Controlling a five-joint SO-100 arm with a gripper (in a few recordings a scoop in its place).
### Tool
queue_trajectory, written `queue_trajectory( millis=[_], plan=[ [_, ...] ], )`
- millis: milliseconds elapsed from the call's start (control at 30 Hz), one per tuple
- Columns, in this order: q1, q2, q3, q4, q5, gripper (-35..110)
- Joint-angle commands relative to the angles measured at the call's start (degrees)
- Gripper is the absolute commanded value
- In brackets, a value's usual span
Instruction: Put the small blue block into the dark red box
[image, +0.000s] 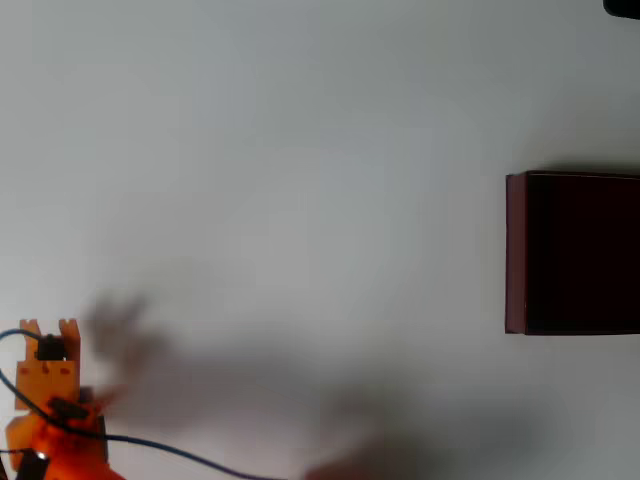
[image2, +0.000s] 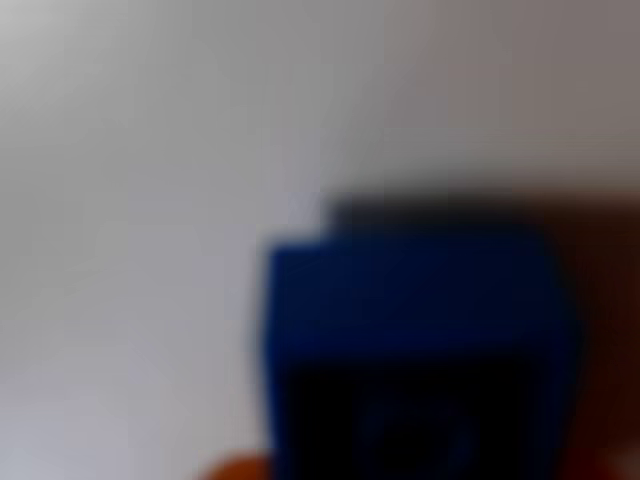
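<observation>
Maroon and thin-walled, the dark red box (image: 516, 252) is sitting square at the right edge of the overhead view, its inside nearly black, on a smooth matte white table (image: 300, 150). Well apart, at lower left, the orange plastic arm (image: 45, 400) is trailing a blue cable (image: 170, 452). In the wrist view the small blue block (image2: 410, 330) is looming close and blurred, blocky and dark; whether the gripper is clamping it I cannot tell.
</observation>
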Motion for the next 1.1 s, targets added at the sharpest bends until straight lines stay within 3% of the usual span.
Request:
queue_trajectory(
  millis=[0,233,467,633,800,1067],
  plan=[
    [0.4,2.1,3.6,-2.0,-0.9,0],
    [4.2,8.1,-2.5,14.2,-8.0,0],
    [17.1,16.8,-13.0,40.8,-28.3,1],
    [33.6,29.5,-5.3,41.6,-50.7,1],
    [53.2,44.6,3.3,35.4,-75.6,1],
    [85.9,60.6,7.1,31.2,-106.3,0]
  ],
)
